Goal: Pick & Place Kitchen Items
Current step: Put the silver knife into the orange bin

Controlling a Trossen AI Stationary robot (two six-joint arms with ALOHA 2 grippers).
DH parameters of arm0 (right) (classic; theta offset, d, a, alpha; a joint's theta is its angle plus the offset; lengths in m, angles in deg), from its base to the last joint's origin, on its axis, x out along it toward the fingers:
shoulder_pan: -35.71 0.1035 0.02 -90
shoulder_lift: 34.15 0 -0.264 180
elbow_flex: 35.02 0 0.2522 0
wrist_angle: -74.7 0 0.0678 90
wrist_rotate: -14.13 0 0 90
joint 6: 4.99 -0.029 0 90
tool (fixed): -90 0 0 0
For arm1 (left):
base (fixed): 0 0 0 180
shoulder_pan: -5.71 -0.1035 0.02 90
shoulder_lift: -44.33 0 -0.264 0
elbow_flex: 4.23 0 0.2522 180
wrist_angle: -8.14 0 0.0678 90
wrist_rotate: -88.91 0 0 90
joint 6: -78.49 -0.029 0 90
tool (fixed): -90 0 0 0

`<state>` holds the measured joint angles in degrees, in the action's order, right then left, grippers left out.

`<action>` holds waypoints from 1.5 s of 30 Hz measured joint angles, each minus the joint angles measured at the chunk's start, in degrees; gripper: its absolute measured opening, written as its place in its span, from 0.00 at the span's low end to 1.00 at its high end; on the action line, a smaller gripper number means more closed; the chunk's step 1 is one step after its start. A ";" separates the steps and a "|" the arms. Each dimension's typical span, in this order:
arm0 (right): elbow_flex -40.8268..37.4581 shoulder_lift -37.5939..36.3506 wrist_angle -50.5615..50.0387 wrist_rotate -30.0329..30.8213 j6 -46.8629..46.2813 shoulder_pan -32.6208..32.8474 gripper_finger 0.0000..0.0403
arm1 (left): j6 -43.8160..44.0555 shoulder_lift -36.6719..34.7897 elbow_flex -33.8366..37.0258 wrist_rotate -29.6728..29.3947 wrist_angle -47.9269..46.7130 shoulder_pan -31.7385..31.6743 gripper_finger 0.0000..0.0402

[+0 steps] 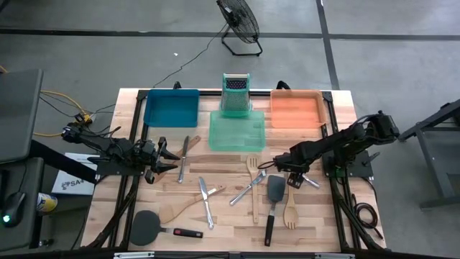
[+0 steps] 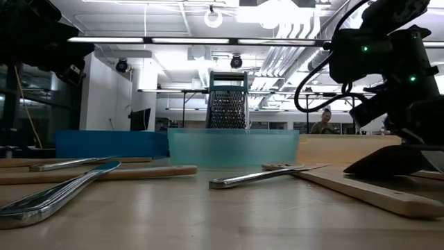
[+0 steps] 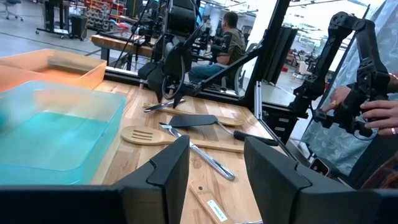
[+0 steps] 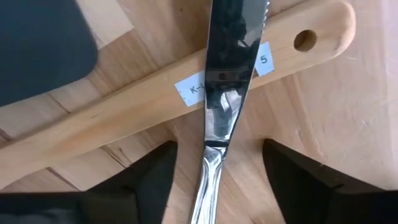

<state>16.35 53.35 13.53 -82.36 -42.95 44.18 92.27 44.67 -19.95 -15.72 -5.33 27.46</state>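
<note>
the silver knife [image 4: 221, 93] lies across a pale wooden handle [image 4: 143, 102] on the tabletop [image 1: 316, 216], right side, beside a black spatula [image 1: 275, 188]. my right claw [image 4: 214, 171] straddles it, fingers apart, not gripping. my left claw [image 3: 214, 171] waits half open at the left edge.

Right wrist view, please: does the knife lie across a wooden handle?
Yes, the knife lies crosswise on top of the labelled wooden handle.

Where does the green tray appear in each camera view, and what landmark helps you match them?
High view: green tray, centre, far half of table.
Low view: green tray, centre, before the grater.
Left wrist view: green tray, close, beside the orange tray.
Right wrist view: not in it.
Landmark: the orange tray beside it.
</note>
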 joint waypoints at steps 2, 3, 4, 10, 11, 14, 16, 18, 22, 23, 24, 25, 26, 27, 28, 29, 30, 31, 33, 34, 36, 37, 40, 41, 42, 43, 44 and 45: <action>0.00 0.02 0.07 -0.02 -0.32 0.00 0.52 | 0.00 0.00 -0.02 0.00 0.02 0.00 0.38; 0.00 0.02 0.12 0.00 -0.77 0.00 0.49 | 0.00 0.00 0.00 0.02 0.02 0.00 0.38; 0.00 0.02 0.14 -0.01 -1.17 0.00 0.47 | 0.00 0.02 -0.02 0.02 0.02 0.00 0.38; 0.00 0.07 0.22 0.07 -2.20 0.00 0.34 | 0.00 0.01 0.00 -0.01 0.01 0.01 0.38; 0.00 0.07 0.19 0.13 -2.64 0.00 0.32 | 0.00 0.02 -0.02 0.00 0.00 0.02 0.38; 0.00 0.09 0.09 0.17 -3.36 0.00 0.27 | 0.02 0.02 0.00 0.01 0.00 0.02 0.38; 0.00 0.09 0.01 0.20 -4.33 0.00 0.24 | 0.01 0.01 -0.01 0.00 0.00 0.00 0.38; 0.00 0.11 -0.01 0.18 -4.47 0.00 0.21 | 0.00 0.00 -0.01 0.02 0.00 0.01 0.38; 0.00 0.13 -0.15 0.22 -4.50 0.00 0.14 | 0.00 0.00 -0.02 0.02 0.02 0.02 0.38; 0.00 0.13 -0.19 0.22 -4.57 0.00 0.12 | 0.00 0.00 0.00 0.02 0.01 0.02 0.38; 0.00 0.13 -0.23 0.16 -4.89 0.00 0.10 | 0.00 0.01 -0.02 0.00 0.01 0.00 0.38; 0.00 0.13 -0.25 0.12 -5.40 0.00 0.09 | 0.00 0.01 -0.02 0.02 0.02 0.01 0.38; 0.00 0.13 -0.27 0.08 -5.70 0.00 0.08 | 0.00 0.00 -0.02 0.02 0.00 0.00 0.38; 0.00 0.13 -0.27 0.02 -5.86 0.00 0.07 | 0.01 0.01 -0.02 0.02 0.00 0.01 0.38; 0.00 0.13 -0.27 -0.12 -5.98 0.00 0.07 | 0.00 0.00 -0.02 0.00 0.02 0.00 0.38; 0.00 0.13 -0.27 -0.29 -6.14 0.00 0.07 | 0.00 0.00 -0.02 0.00 0.00 0.02 0.38; 0.00 0.13 -0.27 -0.37 -6.52 -0.02 0.07 | 0.00 0.00 -0.02 0.02 0.02 0.02 0.38; 0.00 0.13 -0.27 -0.41 -6.92 -0.02 0.07 | 0.00 0.00 0.00 0.00 0.00 0.00 0.38; 0.00 0.13 -0.27 -0.49 -7.52 -0.02 0.07 | 0.00 0.02 0.00 0.01 0.02 0.02 0.38; 0.00 0.13 -0.27 -0.50 -8.12 -0.02 0.07 | 0.00 0.01 -0.01 0.00 0.00 0.02 0.38; 0.00 0.13 -0.27 -0.56 -9.08 -0.02 0.07 | 0.00 0.01 -0.01 0.01 0.01 0.01 0.38; 0.00 0.13 -0.27 -0.60 -9.49 -0.02 0.07 | 0.00 0.02 0.00 0.02 0.00 0.02 0.38; 0.00 0.11 -0.29 -0.90 -10.12 -0.02 0.07 | 0.00 0.00 -0.02 0.00 0.00 0.00 0.38; -0.01 -0.03 -0.29 -1.04 -10.23 -0.02 0.07 | 0.00 0.01 0.00 0.01 0.00 0.02 0.38; -0.05 -0.23 -0.27 -1.23 -10.29 -0.03 0.07 | 0.00 0.01 -0.01 0.02 0.00 0.02 0.38; -0.14 -0.47 -0.27 -1.44 -10.31 -0.04 0.07 | 0.00 0.00 -0.01 0.02 0.01 0.00 0.38; -0.21 -0.81 -0.29 -1.56 -10.41 -0.04 0.07 | 0.02 0.00 -0.02 0.01 0.02 0.00 0.38; -0.28 -1.08 -0.39 -1.60 -10.55 -0.04 0.07 | 0.00 0.02 -0.02 0.00 0.02 0.00 0.38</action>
<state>16.07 52.27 13.15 -83.96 -53.50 44.14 92.27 44.68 -19.97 -15.72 -5.31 27.47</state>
